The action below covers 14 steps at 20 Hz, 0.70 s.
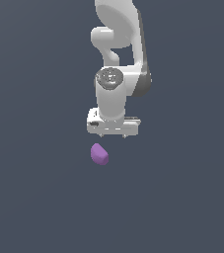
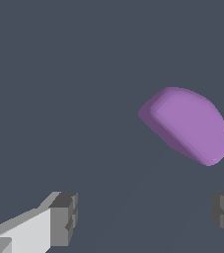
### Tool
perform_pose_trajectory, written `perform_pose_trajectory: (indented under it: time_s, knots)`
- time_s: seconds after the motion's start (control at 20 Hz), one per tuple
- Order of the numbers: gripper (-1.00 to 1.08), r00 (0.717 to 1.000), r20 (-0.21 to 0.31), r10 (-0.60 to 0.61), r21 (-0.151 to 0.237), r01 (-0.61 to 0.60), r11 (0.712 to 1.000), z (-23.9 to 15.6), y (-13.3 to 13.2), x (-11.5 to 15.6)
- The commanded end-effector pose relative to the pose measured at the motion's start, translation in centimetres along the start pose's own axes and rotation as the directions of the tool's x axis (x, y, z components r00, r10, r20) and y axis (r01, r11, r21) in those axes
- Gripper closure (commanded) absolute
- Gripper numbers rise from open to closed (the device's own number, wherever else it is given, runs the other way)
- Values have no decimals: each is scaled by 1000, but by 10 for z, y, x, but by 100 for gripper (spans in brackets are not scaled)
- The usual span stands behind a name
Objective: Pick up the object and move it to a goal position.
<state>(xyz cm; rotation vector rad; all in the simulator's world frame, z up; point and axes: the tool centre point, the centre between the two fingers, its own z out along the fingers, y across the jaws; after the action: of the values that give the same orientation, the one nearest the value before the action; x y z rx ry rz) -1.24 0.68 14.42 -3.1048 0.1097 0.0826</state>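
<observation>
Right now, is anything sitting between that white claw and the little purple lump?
Nothing visible. The tool is open, and only bare grey surface lies between it and the purple lump. No goal marker shows.

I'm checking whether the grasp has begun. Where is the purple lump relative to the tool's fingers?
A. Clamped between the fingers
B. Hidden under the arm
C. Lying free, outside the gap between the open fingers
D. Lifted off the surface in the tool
C: in the wrist view the purple lump lies apart from both fingers, and the tool stands open.
</observation>
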Motion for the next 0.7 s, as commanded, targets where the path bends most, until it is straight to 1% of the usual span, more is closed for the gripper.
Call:
perform_pose_trajectory:
  time_s: [0.0,0.65]
  knots:
    - [-92,1000,0,0,0,0,1000,0,0,0]
    - [-92,1000,16,-13,-3,13,1000,-4,7,-5]
